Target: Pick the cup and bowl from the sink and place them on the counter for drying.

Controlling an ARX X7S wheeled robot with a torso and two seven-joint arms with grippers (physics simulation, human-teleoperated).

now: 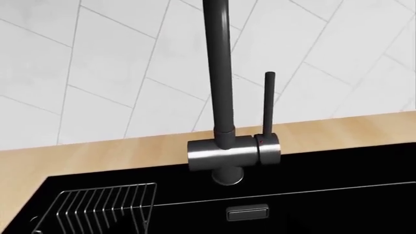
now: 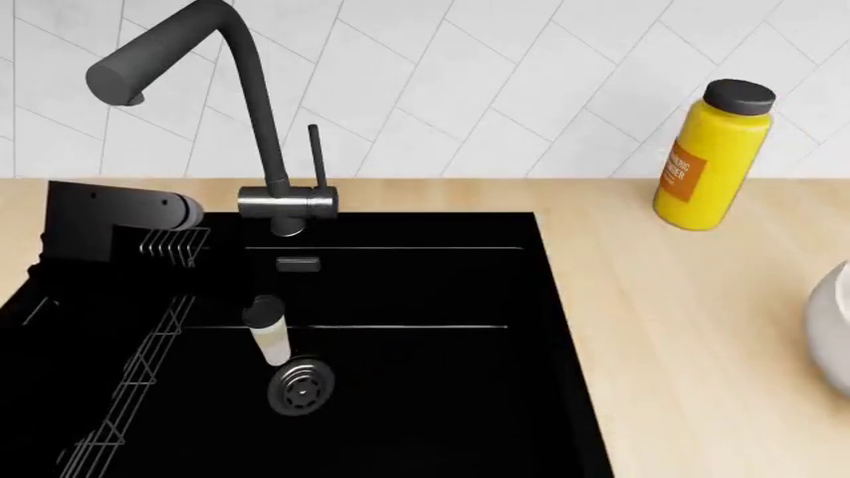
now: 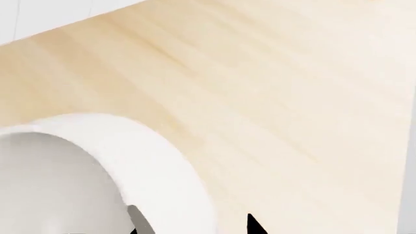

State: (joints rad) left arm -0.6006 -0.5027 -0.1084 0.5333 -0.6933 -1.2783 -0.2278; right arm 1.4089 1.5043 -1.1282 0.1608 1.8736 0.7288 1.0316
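Note:
The cup [image 2: 270,334] stands upright on the floor of the black sink [image 2: 425,398], just behind the round drain [image 2: 302,388]. The white bowl [image 2: 833,317] sits on the beige counter [image 2: 664,299] at the far right. In the right wrist view my right gripper [image 3: 196,225] straddles the bowl's rim [image 3: 156,161]: one fingertip [image 3: 138,227] is inside, and the other [image 3: 255,225] is outside, a little apart from the rim. My left arm [image 2: 113,214] hangs over the sink's back left. Its fingers are lost against the black basin.
The tall dark faucet [image 2: 266,119], also in the left wrist view [image 1: 224,97], stands behind the sink. A wire rack [image 2: 133,378] lines the sink's left side. A yellow bottle [image 2: 711,154] stands on the counter at the back right, by the tiled wall.

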